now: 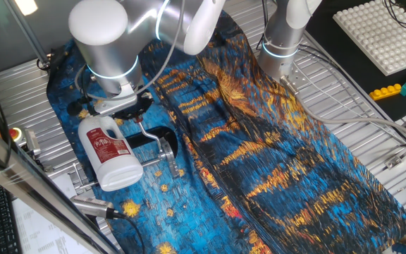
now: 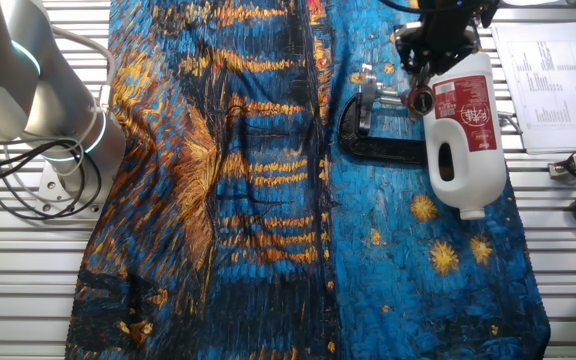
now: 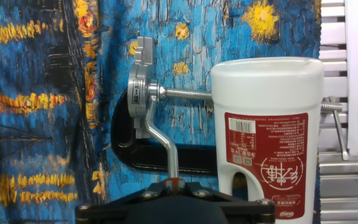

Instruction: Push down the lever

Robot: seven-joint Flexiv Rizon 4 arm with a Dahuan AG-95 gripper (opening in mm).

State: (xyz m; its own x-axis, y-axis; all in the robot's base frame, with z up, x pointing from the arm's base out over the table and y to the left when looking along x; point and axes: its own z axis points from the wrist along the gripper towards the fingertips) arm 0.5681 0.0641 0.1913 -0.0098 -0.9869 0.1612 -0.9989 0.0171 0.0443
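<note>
The lever (image 3: 160, 138) is a thin bent silver rod with a small red cap (image 3: 174, 182), jointed to the silver head of a black C-shaped clamp (image 3: 135, 152) that lies on the blue painted cloth. In the hand view my gripper (image 3: 173, 185) sits at the bottom edge, its black fingers closed against both sides of the red cap. The other fixed view shows the lever (image 2: 393, 98) lying across the clamp (image 2: 373, 140), with the gripper (image 2: 423, 85) above its capped end. A white bottle (image 3: 267, 124) with a red label lies over the clamp's screw.
The bottle (image 1: 111, 152) lies right beside the lever (image 1: 154, 137) and the gripper (image 1: 134, 116). A second arm's base (image 1: 284, 42) stands at the back. A white studded plate (image 1: 383, 35) and yellow bricks (image 1: 386, 92) lie at the far right. Paper sheets (image 2: 548, 85) lie beside the cloth.
</note>
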